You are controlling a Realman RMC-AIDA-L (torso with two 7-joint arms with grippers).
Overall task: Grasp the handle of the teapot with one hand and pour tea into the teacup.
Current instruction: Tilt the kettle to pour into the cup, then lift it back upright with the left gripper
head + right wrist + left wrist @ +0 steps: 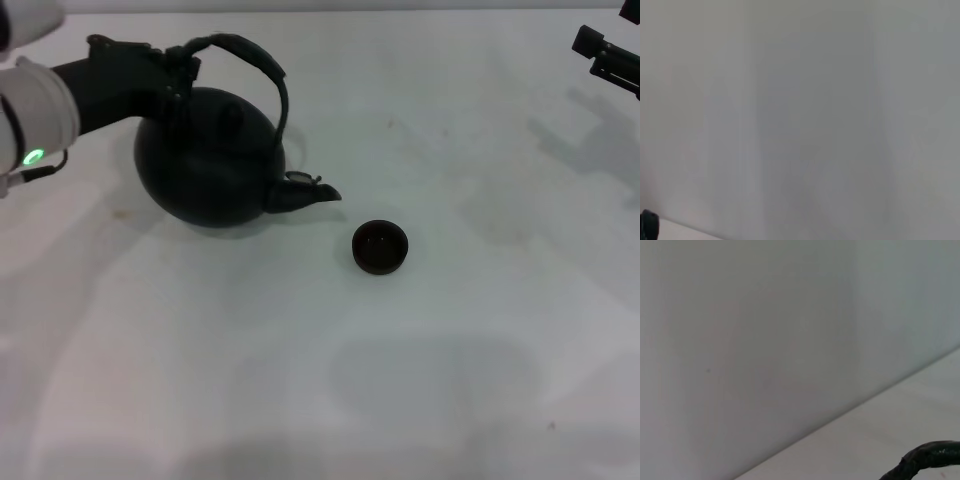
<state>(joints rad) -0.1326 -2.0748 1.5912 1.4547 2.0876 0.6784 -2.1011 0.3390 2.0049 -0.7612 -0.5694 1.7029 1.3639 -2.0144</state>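
Note:
The teapot (205, 165) is held just above the white table (300, 380) at the left, its short spout (305, 192) pointing right towards the teacup (380, 247). The teacup is a small dark bowl, a short gap right of the spout. The arched handle (250, 55) rises over the lid. My left gripper (178, 72) comes in from the left and is closed on the handle's left end. A piece of the handle (932, 455) shows in the left wrist view. My right gripper (605, 55) hangs at the far right, away from both.
The white table runs wide in front of and to the right of the teacup. A pale wall fills both wrist views. A small dark shape (647, 226) sits at the edge of the right wrist view.

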